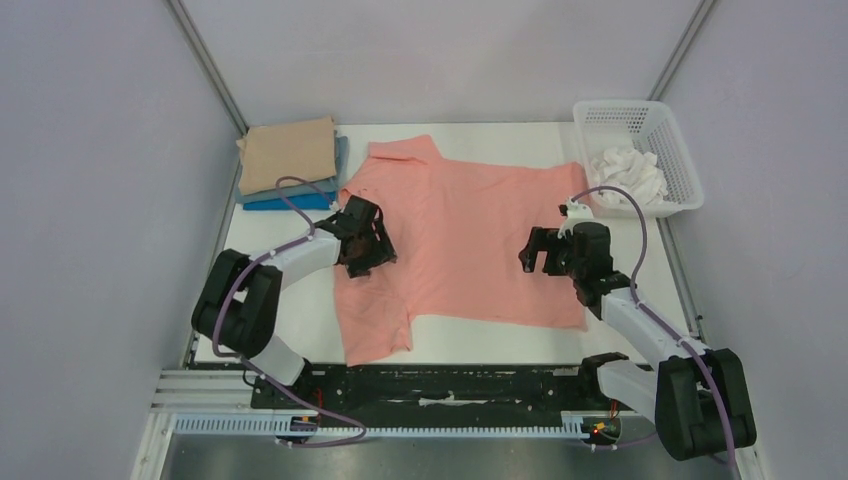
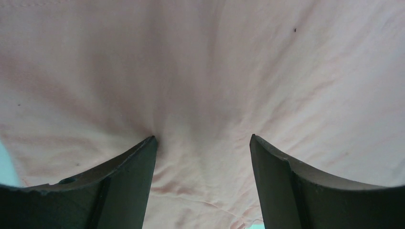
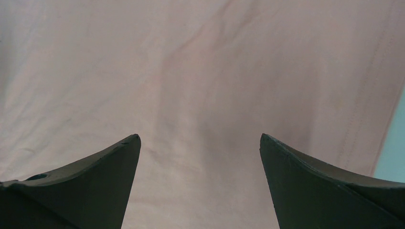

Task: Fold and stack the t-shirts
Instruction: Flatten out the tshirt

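**Top view.** We see the salmon-pink shirt [image 1: 460,235] spread flat across the middle of the bench [image 1: 500,345]. One sleeve points toward the far edge and the other toward the near edge. Its straight hem runs alongside the right edge.

At the far left corner lies a stack of folded shirts. The tan shirt [image 1: 290,152] is on top, the grey-blue shirt [image 1: 343,150] shows at its right side, and the bright blue shirt [image 1: 285,203] shows along the stack's near side. The stack lies just beside the pink shirt's left end.

At the far right corner stands a white mesh basket [image 1: 680,160] with crumpled white cloth [image 1: 628,172] inside.

The left gripper [image 1: 378,250] sits over the left part of the pink shirt. The right gripper [image 1: 533,250] sits over its right part, short of the hem. The two face each other across the fabric, well apart.

**Left wrist view.** We see the left gripper [image 2: 203,138] with its jaws spread wide. Pink shirt fabric [image 2: 200,71] fills the gap and nothing is pinched. The fingertip [image 2: 143,152] on the left of the view presses into the cloth, and small creases gather there. A sliver of bare bench [image 2: 5,162] shows at the view's left margin.

**Right wrist view.** We see the right gripper [image 3: 200,136] with its jaws likewise wide apart above the smooth pink shirt [image 3: 191,71], holding nothing. A stitched hem runs down the right of the view, with bare bench [image 3: 394,148] beyond it.
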Controlling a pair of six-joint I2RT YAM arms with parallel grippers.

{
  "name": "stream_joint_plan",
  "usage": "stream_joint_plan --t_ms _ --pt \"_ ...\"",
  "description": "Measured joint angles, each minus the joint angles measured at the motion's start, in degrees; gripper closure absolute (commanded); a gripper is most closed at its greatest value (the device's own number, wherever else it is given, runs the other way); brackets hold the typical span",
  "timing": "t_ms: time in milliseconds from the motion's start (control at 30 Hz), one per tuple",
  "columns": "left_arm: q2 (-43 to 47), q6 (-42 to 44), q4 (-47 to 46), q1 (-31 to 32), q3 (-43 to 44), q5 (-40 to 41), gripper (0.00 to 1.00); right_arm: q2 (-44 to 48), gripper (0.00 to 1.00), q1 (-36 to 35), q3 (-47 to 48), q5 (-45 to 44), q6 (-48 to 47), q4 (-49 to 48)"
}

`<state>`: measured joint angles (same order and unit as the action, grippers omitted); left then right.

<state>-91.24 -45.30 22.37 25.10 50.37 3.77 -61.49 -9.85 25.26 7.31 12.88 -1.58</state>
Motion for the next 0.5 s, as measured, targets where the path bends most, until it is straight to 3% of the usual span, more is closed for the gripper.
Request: stream_joint_plan --t_ms 300,500 --pt "12.0 0.0 0.9 -0.2 -11.3 -5.9 0.22 -0.2 0.02 0.0 -3.7 -5.6 0.0 -1.7" --pt "11.1 0.3 9.0 -0.2 -7.5 -4.1 0.22 0.2 0.02 0.0 -3.7 -3.6 0.0 -4.5"
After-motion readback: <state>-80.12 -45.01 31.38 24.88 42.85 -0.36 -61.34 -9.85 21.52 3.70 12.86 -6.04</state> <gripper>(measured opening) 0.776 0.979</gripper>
